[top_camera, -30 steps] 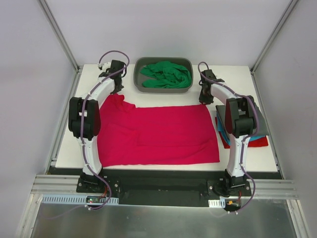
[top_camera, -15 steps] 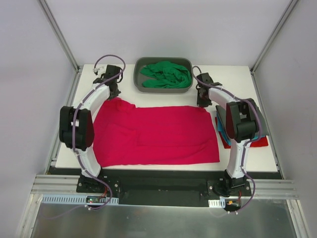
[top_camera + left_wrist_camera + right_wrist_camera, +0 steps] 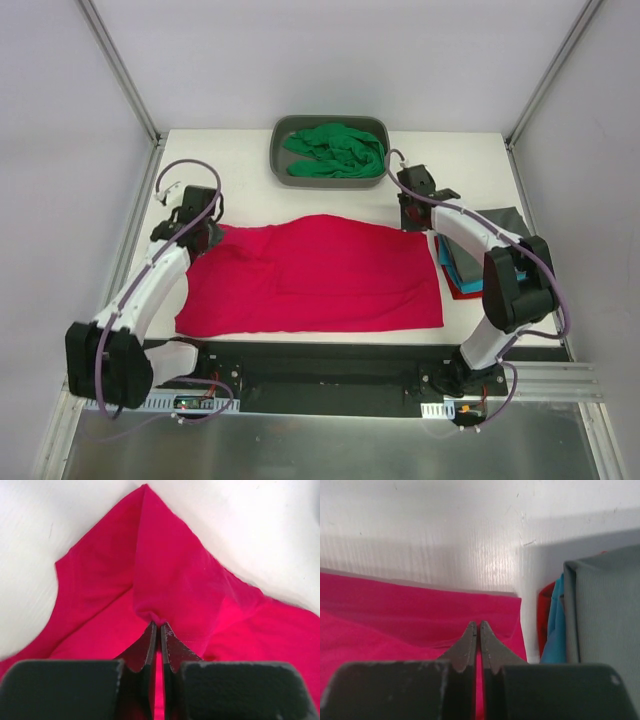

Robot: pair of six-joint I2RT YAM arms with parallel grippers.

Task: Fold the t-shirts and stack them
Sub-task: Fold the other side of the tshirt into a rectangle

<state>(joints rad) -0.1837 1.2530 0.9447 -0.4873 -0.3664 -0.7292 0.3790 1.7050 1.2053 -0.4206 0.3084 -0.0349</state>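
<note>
The crimson-pink t-shirt lies spread across the middle of the table. My left gripper is shut on a pinch of its far left corner, and the pinched fabric rises to the closed fingertips in the left wrist view. My right gripper is shut on the shirt's far right corner, with that edge lifted off the table. The bright green t-shirt lies bunched in the tub. At the right is a stack with the dark grey t-shirt on top, then the teal t-shirt and the red t-shirt.
The grey plastic tub stands at the far edge of the white table. The stack shows at the right of the right wrist view, grey, teal and red, close to my right gripper. Metal frame posts stand at both far corners.
Both grippers have moved toward the near edge, pulling the shirt's far edge with them. The left arm has swung out to the left and the left sleeve has been drawn in.
</note>
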